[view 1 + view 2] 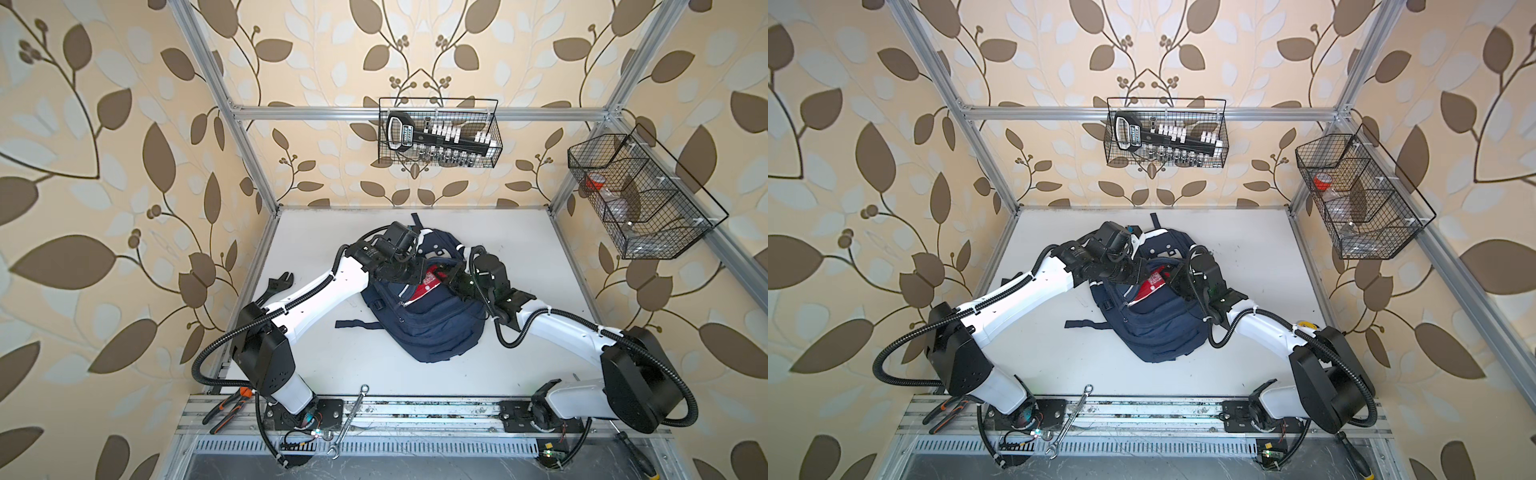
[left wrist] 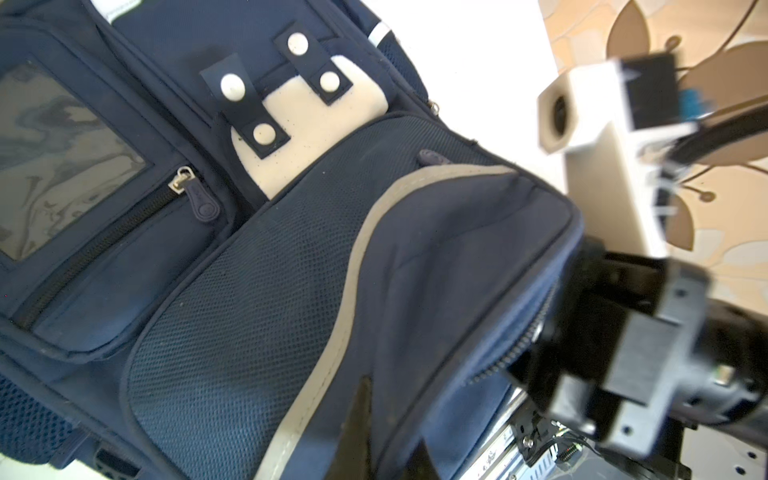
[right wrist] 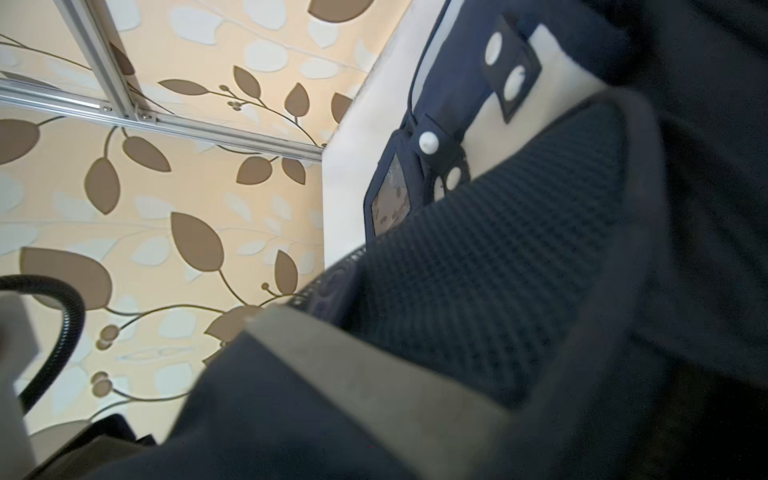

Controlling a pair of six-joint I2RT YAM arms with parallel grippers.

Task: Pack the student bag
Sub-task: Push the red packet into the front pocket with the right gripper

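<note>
**A:** Top views first. Where's the bag?

**B:** In both top views the bag (image 1: 432,328) lies mid-bench (image 1: 353,370), front pockets up. Its long axis runs far to near, with the handle at the far end and the base nearer, a shade right.

**A:** And the arms?

**B:** Both meet over its mouth. A red item (image 1: 430,282) sits half inside, slanting from far-right to near-left. The right fingers (image 1: 453,281) are at its right end, I'd guess feeding it in. I can't tell whether they're apart or together.

**A:** Left wrist view?

**B:** The left fingers (image 2: 359,419) are together, seemingly pinched on the grey-striped flap (image 2: 436,249). I judge that's to keep the mouth open for the other side. The right fingers go in under that flap, tips hidden.

**A:** Right wrist view?

**B:** It shows navy mesh (image 3: 498,249) and the white patch (image 3: 498,137), very close. No fingers show, so it doesn't settle their state.
</note>
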